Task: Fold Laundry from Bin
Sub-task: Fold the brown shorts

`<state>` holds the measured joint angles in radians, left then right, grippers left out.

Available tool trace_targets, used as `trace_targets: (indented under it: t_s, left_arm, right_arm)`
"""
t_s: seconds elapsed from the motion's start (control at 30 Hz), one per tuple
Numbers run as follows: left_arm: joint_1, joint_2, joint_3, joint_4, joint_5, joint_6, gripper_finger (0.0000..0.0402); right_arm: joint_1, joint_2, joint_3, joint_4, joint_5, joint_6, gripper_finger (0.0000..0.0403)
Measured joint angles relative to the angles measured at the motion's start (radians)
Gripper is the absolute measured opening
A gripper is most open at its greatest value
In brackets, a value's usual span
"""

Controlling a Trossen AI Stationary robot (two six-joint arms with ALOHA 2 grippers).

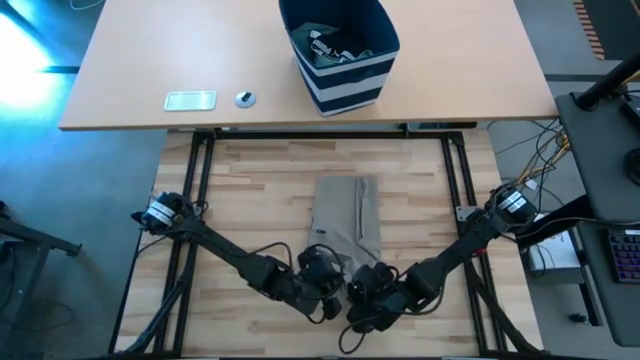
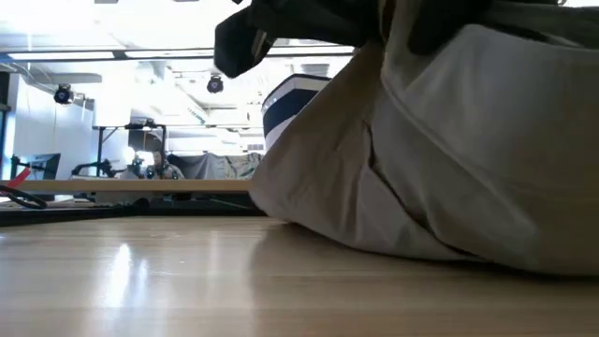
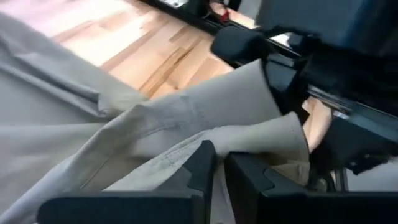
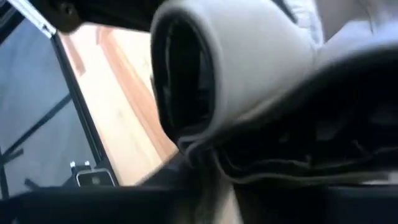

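Note:
A beige garment lies lengthwise on the wooden table, its far part flat and its near end raised. Both grippers are at that near end. My left gripper is shut on the cloth. My right gripper stands right beside it, toward the table's right, also shut on the cloth. The navy bin with white stripes stands on the far desk, with grey laundry pieces inside. My left gripper pinches a stitched edge at the garment's near end between its two fingers, coming from the near left and slanting down. The near end is lifted and the rest trails down slack to the table. How many layers it holds I cannot tell. My right gripper is closed on a rounded fold of the garment's near end, coming from the near right and slanting down. The cloth bulges over the fingers, which hides the exact place of contact. This end is raised off the table.
On the far desk, left of the bin, lie a small white flat device and a small round object. Black frame rails run along the table's left and right sides. Bare wood shows on both sides of the garment.

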<state>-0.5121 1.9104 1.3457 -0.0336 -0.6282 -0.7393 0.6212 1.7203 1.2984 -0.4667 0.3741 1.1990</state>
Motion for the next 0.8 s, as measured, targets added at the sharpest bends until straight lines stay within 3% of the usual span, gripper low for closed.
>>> trace_targets:
  t_s: [0.1,0.33,0.47,0.67,0.8]
  left_arm:
    - [-0.005,-0.031,0.000,-0.057,0.067,0.043,0.0046]
    - [-0.037,-0.143,-0.001,-0.462,0.116,0.051,0.0111]
    - [-0.008,-0.147,-0.048,-0.377,0.084,0.063,0.0130]
    - [0.014,-0.039,-0.162,0.030,0.077,0.081,0.0121]
    - [0.003,0.048,-0.166,0.044,0.105,0.073,0.0107]
  right_arm:
    - [-0.003,-0.010,0.007,-0.031,-0.093,-0.056,0.0022]
    - [-0.007,-0.050,0.140,-0.321,-0.504,-0.338,0.0018]
    - [-0.006,-0.049,0.258,-0.528,-0.677,-0.583,0.0017]
    - [-0.012,-0.048,0.391,-0.614,-0.693,-0.945,0.0017]
    - [-0.038,-0.048,0.422,-0.661,-0.591,-1.157,0.0016]
